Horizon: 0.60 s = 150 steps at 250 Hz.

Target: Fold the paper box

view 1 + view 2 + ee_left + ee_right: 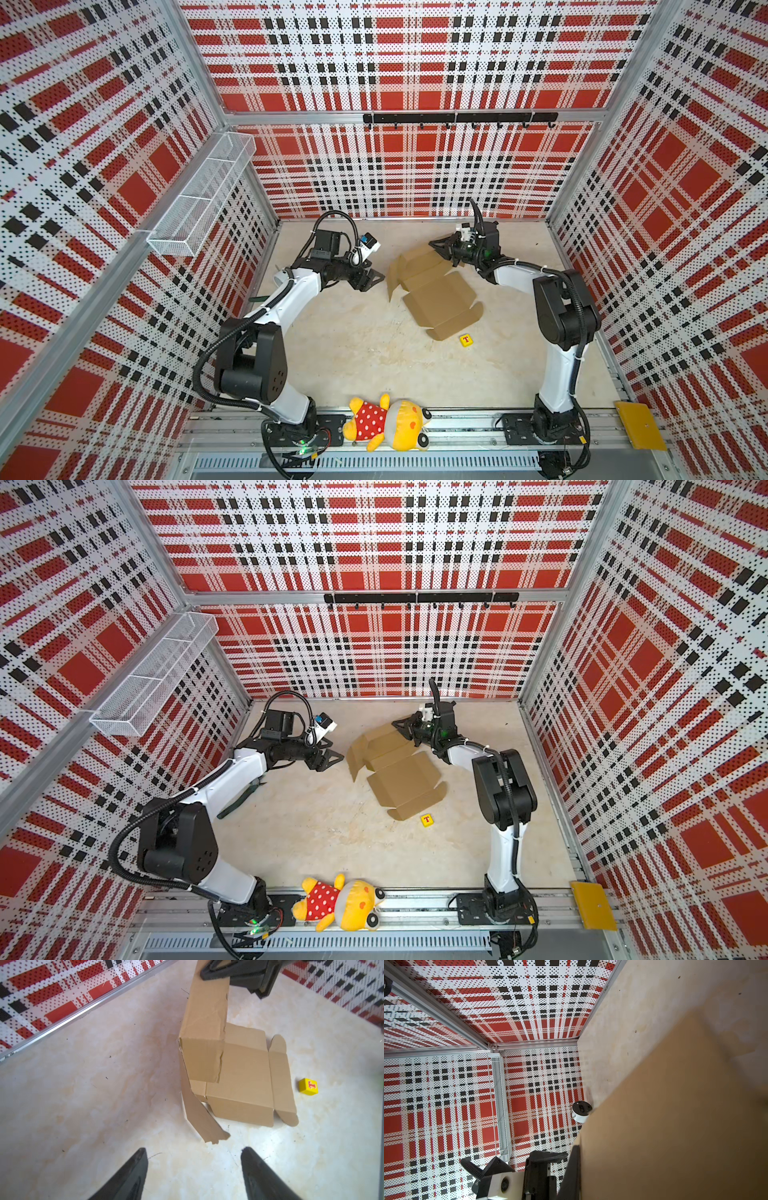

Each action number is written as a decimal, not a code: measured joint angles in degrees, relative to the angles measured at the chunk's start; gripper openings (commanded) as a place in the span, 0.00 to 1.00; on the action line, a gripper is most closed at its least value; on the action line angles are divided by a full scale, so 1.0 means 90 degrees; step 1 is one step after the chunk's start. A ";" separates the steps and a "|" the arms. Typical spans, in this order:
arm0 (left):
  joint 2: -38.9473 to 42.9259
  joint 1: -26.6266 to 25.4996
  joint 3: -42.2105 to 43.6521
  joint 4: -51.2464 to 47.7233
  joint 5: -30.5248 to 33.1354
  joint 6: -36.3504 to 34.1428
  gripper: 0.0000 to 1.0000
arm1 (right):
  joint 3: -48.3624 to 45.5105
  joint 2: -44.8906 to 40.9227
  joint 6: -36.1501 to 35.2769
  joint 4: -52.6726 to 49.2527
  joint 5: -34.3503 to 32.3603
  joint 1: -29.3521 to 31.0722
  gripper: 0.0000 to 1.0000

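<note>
**Position of the task's thing.** The paper box (438, 297) is found on the table (353, 353), right of centre and in the far half, only partly formed. Its long axis is judged to run from far to near, leaning slightly rightward at the near end. The near panels lie flat. In the left wrist view a far panel (205, 1012) is seen raised off the table.

**Right claw.** The right claw (437, 245) is closed on the far end of that raised panel. In the left wrist view it is seen clamped over the cardboard's upper edge, and in the right wrist view cardboard fills the frame beside it.

**Left claw.** The left claw (374, 282) is open and empty, held above the table just left of the box and apart from it. The box lies to its right. The nearest part is a loose side flap (395, 276), tilted up along the box's left edge and facing the claw's opening.

**Judgement.** The left arm is the nearer to this flap and the only free one. The coming move is expected to turn on the short gap between the open claw and the flap to its right. A small yellow block (466, 340) rests near the box's near-right corner, apart from it, and is noted as no obstruction on the left side.
</note>
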<state>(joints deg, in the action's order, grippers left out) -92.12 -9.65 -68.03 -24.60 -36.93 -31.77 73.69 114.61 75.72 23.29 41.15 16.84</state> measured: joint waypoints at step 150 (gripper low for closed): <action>-0.1073 -0.0753 -0.0374 0.0573 -0.0214 -0.0743 0.62 | 0.0294 0.0163 -0.0041 -0.0250 -0.0007 -0.0010 0.00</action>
<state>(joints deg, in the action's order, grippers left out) -101.78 -16.43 -71.40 -19.44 -38.85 -38.46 76.34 116.07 75.35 21.04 41.08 16.75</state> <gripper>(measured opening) 0.636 0.052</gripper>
